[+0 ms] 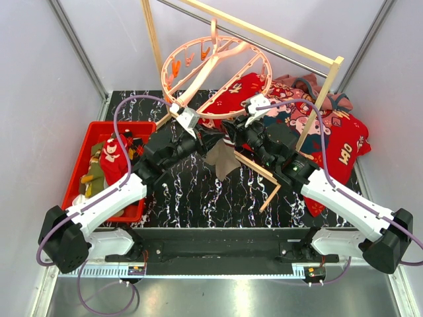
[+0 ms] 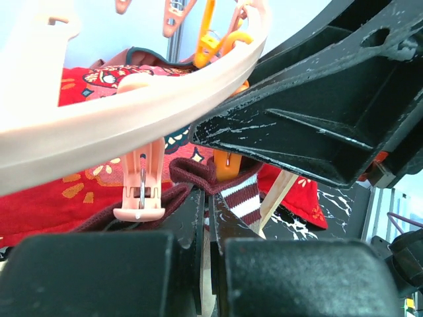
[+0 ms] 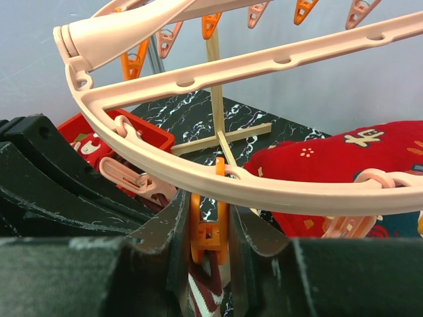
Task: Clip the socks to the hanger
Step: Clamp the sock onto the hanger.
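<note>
The right gripper (image 3: 208,228) is pressed shut on an orange plastic clip (image 3: 209,238) at centre frame of its wrist view. The clip hangs from the near rim of the round salmon-pink plastic hanger (image 3: 264,191). Directly under that clip sits the maroon fabric sock with white stripes (image 3: 201,294).

In the left wrist view the left gripper (image 2: 210,214) is closed narrow on the same sock's cuff, low in the middle. A pink plastic clip (image 2: 139,191) dangles just to the left.

From above, both grippers meet at centre, below the hanger on the pale wooden rack (image 1: 264,34). More socks (image 1: 99,165) lie in the red plastic tray (image 1: 79,142) at left, and a red cartoon-printed cloth (image 1: 340,142) lies at right.
</note>
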`<act>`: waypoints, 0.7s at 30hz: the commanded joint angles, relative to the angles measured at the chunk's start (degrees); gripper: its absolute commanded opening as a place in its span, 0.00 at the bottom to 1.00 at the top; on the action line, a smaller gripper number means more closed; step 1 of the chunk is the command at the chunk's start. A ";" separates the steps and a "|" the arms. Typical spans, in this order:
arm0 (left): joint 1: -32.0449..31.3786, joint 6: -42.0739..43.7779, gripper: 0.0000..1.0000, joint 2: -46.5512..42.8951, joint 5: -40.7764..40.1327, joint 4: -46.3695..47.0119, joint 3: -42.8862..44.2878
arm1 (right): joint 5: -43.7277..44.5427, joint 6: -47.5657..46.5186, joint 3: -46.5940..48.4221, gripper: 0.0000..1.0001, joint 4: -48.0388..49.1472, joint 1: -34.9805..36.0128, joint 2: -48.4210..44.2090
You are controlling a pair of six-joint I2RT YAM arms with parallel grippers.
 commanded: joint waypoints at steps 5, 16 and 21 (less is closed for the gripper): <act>0.44 0.31 0.00 -1.39 -0.83 4.07 2.58 | -2.87 -0.77 2.03 0.07 -0.43 -0.45 0.79; 0.44 -0.04 0.00 -1.30 -2.14 3.99 2.93 | -3.76 -0.77 2.38 0.40 -1.30 -0.45 0.44; 0.52 0.13 0.00 -1.30 -3.46 2.67 2.84 | -3.67 -0.34 3.08 0.66 -3.06 -0.45 -1.32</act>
